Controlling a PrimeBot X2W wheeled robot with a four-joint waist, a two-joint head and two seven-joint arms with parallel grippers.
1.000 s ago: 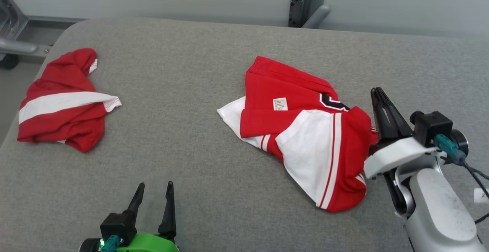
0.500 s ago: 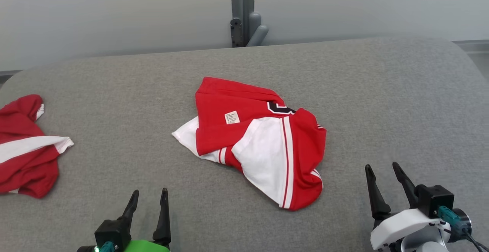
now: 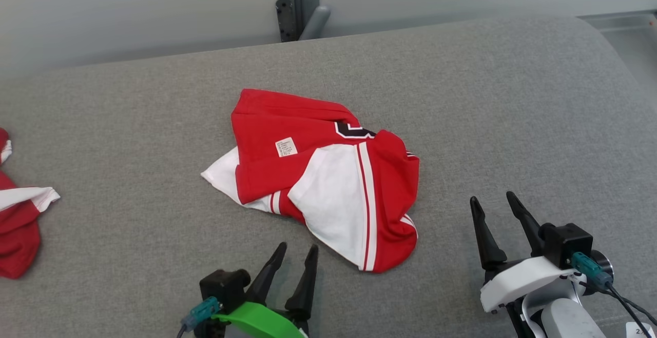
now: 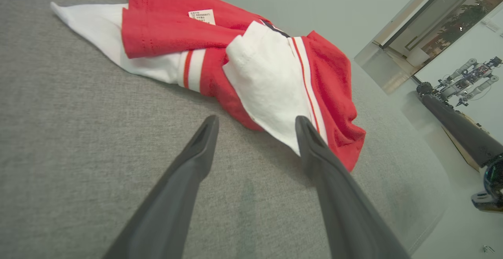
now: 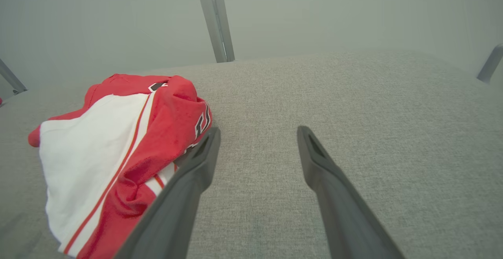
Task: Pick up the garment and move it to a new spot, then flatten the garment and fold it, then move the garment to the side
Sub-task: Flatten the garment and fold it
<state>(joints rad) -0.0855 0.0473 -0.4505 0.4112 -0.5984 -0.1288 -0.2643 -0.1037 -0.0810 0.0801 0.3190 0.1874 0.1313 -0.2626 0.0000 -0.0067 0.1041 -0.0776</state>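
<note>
**Flattening step in hand:** the crumpled red-and-white fabric garment [image 3: 318, 174] is lying bunched near the middle of the grey cloth-covered bench [image 3: 513, 97], with nothing holding it.

The green-mounted left end effector [image 3: 297, 248] is hovering just beside the garment's near white panel, fingers spread and empty. The white-mounted right end effector [image 3: 490, 197] is standing near its right red fold, likewise released and empty. A second red-and-white garment [image 3: 18, 225] is lying well apart at the bench's left edge. Judgement: relocation is looking complete, and the next move is calling for each end effector to pinch a separate hem or corner and draw outward, avoiding doubled layers.
</note>
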